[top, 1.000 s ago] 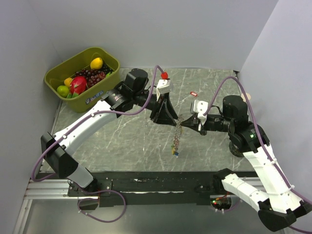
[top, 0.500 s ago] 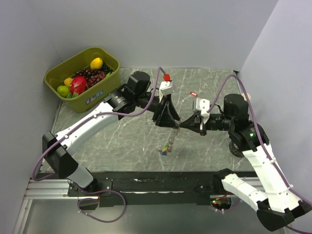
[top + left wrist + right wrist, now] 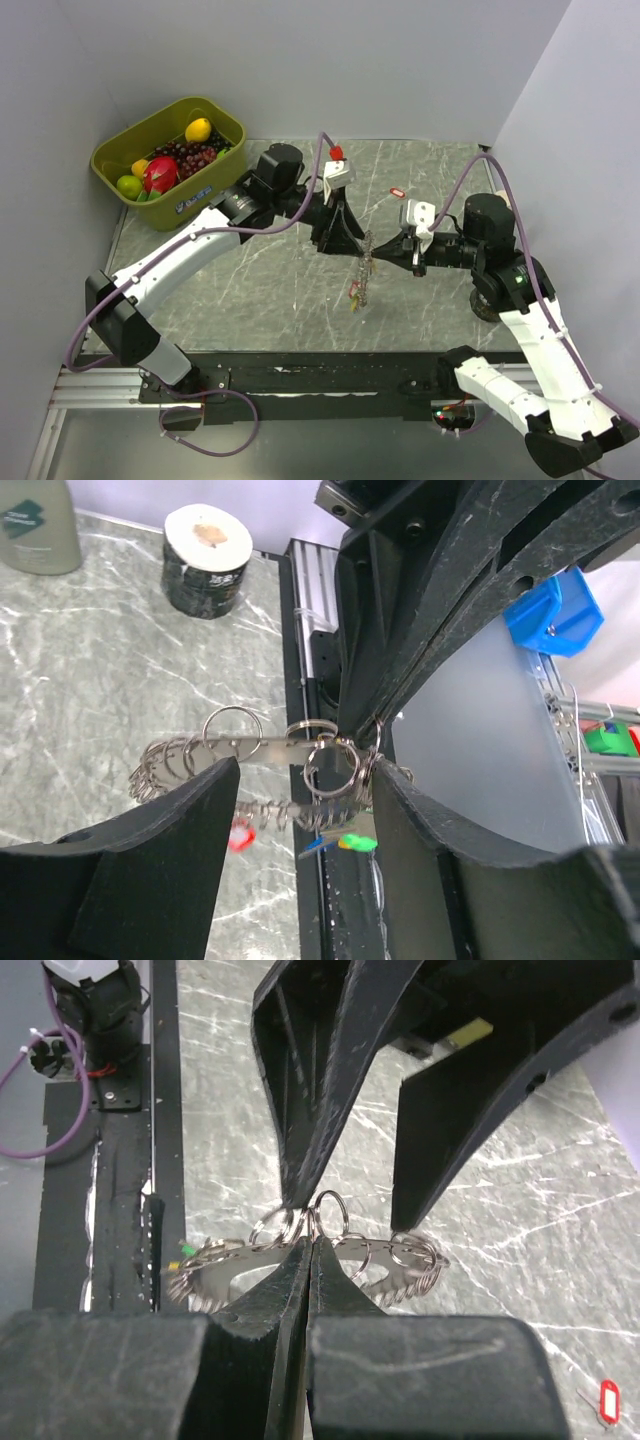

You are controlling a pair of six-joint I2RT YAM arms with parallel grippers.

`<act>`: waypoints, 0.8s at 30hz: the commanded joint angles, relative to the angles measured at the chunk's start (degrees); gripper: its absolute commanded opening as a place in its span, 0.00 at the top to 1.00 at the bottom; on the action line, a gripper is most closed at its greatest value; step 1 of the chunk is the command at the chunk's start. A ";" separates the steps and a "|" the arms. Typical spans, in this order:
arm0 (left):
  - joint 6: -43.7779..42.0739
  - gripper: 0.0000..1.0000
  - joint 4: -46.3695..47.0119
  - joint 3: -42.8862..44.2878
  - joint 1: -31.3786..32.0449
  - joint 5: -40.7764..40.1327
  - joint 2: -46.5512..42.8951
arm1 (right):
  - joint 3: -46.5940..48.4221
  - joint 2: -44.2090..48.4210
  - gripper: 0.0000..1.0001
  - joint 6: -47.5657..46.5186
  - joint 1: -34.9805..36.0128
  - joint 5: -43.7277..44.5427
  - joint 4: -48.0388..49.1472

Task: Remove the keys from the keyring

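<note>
The keyring (image 3: 364,262) is a silvery metal strip hung with several small split rings, held in the air between both grippers. My right gripper (image 3: 313,1245) is shut on its middle; the keyring (image 3: 335,1257) spreads to either side of the fingertips. My left gripper (image 3: 305,772) is open and straddles the keyring (image 3: 290,755), with one ring touching its right finger (image 3: 400,810). Small keys hang below: a red one (image 3: 240,835) and a blue, green and yellow cluster (image 3: 342,842). They dangle low in the top view (image 3: 354,296). One red key (image 3: 398,192) lies loose on the table.
A green bin (image 3: 225,128) of fruit stands at the back left corner. The marble table top (image 3: 260,290) ends at a black rail (image 3: 300,372) along the near edge. The loose red key also shows in the right wrist view (image 3: 610,1400).
The keyring's hanging end with the keys swung left and then back to the right. Both grippers shifted slightly and stayed together at the keyring.
</note>
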State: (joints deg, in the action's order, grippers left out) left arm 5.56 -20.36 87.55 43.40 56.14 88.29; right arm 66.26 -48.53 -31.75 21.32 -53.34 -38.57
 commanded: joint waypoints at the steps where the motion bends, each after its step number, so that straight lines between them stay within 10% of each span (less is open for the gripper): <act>1: -0.20 0.41 1.29 1.31 -0.86 2.48 -2.95 | 0.10 0.46 1.00 1.07 -0.49 0.78 4.90; 13: -2.57 0.62 0.15 1.13 0.63 8.11 -2.16 | 1.06 -2.53 1.00 2.65 -0.49 -0.98 4.82; 24: -3.45 0.62 -1.61 3.15 0.72 8.63 -1.72 | -0.16 -1.92 1.00 2.65 -0.58 0.25 5.69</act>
State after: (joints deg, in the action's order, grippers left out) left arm 2.76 -21.08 87.68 43.55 61.93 87.35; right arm 66.08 -51.53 -29.63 21.15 -53.43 -37.23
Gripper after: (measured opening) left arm 0.367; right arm 0.007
